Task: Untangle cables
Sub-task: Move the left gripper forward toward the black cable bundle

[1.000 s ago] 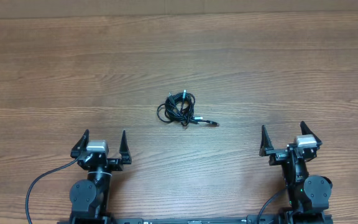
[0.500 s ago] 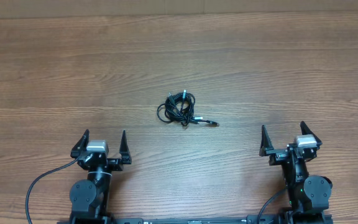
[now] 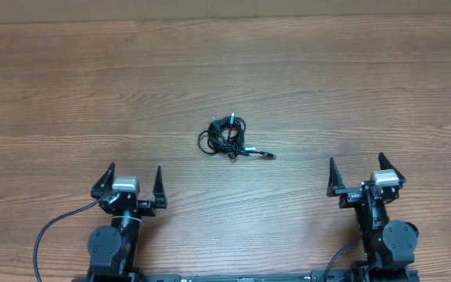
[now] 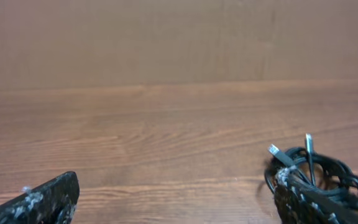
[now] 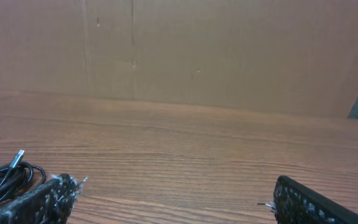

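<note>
The cables [image 3: 227,137] lie in one small black tangled bundle near the middle of the wooden table, with a plug end trailing to the right. My left gripper [image 3: 131,176] stands open at the near left, well short of the bundle. My right gripper [image 3: 357,166] stands open at the near right, also apart from it. In the left wrist view the cables [image 4: 319,174] show at the lower right, silver plugs sticking up, partly behind my right finger. In the right wrist view the cables [image 5: 5,177] sit at the lower left edge. Nothing is between either pair of fingers.
A brown cardboard wall [image 4: 179,37] stands along the table's far edge [image 3: 225,17]. A thick black robot cable [image 3: 53,231] loops beside the left arm's base.
The left gripper has shifted very slightly to the right and toward the near edge. The cables and the right arm have not moved.
</note>
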{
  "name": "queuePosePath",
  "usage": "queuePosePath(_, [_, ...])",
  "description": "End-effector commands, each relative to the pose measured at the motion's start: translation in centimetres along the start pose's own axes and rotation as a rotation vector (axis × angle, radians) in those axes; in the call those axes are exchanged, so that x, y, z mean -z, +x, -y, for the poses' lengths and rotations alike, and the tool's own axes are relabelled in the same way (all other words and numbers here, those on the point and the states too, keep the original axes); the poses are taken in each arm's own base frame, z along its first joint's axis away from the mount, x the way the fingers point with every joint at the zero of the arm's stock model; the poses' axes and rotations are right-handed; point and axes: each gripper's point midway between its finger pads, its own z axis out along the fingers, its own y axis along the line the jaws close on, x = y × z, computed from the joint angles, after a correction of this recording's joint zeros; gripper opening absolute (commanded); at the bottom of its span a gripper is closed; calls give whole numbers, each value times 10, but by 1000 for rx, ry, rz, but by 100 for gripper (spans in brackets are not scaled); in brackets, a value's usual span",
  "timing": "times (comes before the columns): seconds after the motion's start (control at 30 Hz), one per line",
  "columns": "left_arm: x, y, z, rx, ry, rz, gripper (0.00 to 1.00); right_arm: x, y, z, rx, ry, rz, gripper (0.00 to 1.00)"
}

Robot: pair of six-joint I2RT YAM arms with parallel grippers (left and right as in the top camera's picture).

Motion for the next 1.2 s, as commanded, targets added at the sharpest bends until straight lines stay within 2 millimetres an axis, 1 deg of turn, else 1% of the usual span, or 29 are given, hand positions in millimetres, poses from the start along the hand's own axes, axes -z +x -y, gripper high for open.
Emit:
queuePosePath(0.0, [11,-32,5,-40,34,40,100,0,2,2,0,7,3,100])
queuePosePath(0.07, [20,-50,8,-40,47,48,100,0,2,2,0,7,3,100])
queuePosePath(0.2, [43,-98,11,-42,70,97,100,0,2,2,0,7,3,100])
queuePosePath(0.27, [51,-116,11,-42,73,98,100,0,2,2,0,7,3,100])
queuePosePath(0.37, [57,-135,18,-46,115,71,100,0,2,2,0,7,3,100])
queuePosePath(0.5, [55,-149,39,-44,242,-20,100,0,2,2,0,7,3,100])
queuePosePath(0.67, [37,-150,54,-12,336,-201,100,0,2,2,0,7,3,100])
queuePosePath(0.83, [15,-141,62,26,387,-382,100,0,2,2,0,7,3,100])
queuePosePath(0.9, [4,-132,67,47,419,-448,100,0,2,2,0,7,3,100])
queuePosePath(1.0, [-7,-115,80,90,501,-534,100,0,2,2,0,7,3,100])
queuePosePath(1.17, [-24,-89,103,224,632,-674,99,0,2,2,0,7,3,100])
